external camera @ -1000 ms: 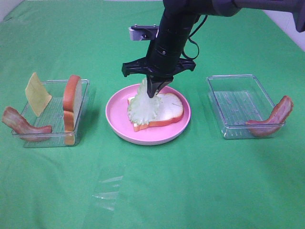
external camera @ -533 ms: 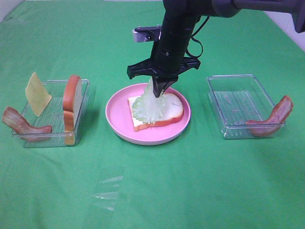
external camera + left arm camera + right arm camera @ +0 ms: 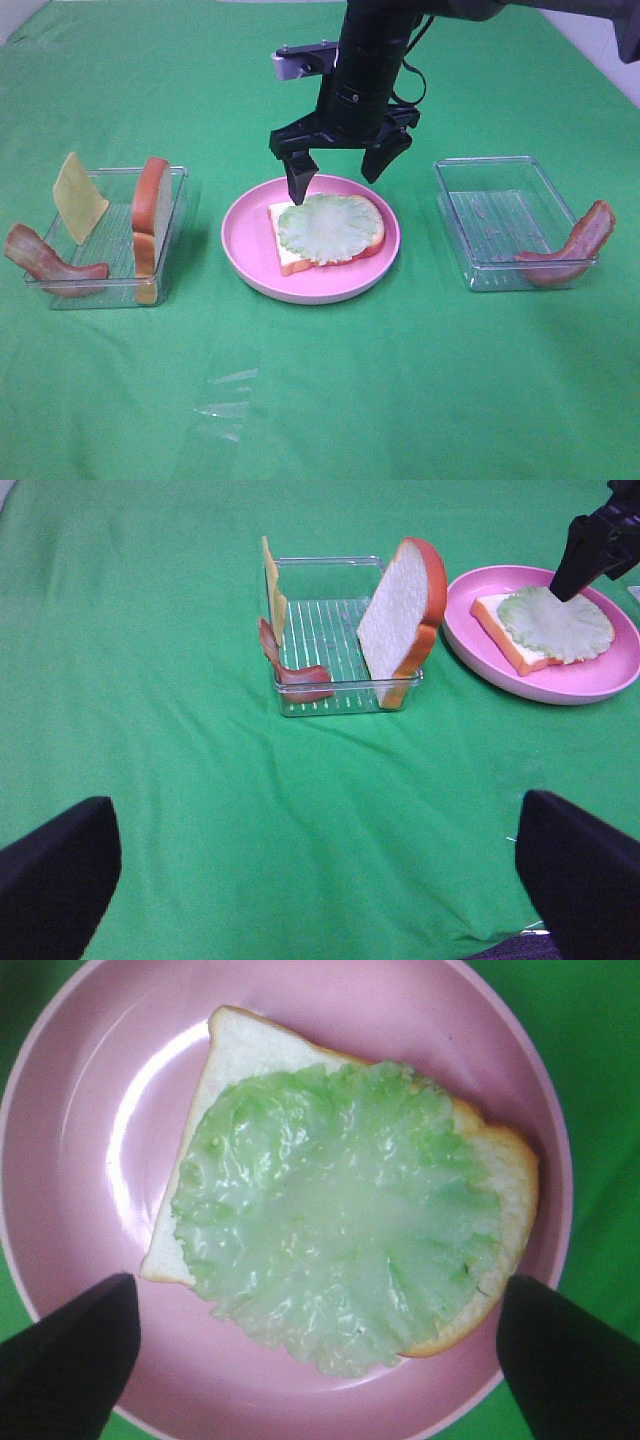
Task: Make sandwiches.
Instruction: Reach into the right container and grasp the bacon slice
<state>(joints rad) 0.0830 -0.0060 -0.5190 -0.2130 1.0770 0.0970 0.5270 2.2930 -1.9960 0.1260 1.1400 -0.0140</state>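
Note:
A bread slice [image 3: 367, 238] lies on the round pink plate [image 3: 245, 240] with a pale green lettuce leaf [image 3: 328, 226] flat on top; both also show in the right wrist view, bread [image 3: 240, 1045] and lettuce [image 3: 340, 1220]. My right gripper [image 3: 343, 170] hovers open and empty just above them. The left clear tray [image 3: 172, 215] holds an upright bread slice [image 3: 150, 212], a yellow cheese square [image 3: 79, 197] and a bacon strip [image 3: 45, 262]. Another bacon strip [image 3: 570, 250] leans on the right tray [image 3: 497, 222]. My left gripper [image 3: 300, 880] is open and empty, away from the left tray [image 3: 335, 630].
Green cloth [image 3: 400, 390] covers the table. A crumpled clear plastic scrap [image 3: 225, 400] lies on the cloth in front of the plate. The right arm [image 3: 375, 60] reaches in from the back over the plate.
My right gripper opened and let go of the lettuce, which dropped flat onto the bread. The gripper then rose a little above the plate.

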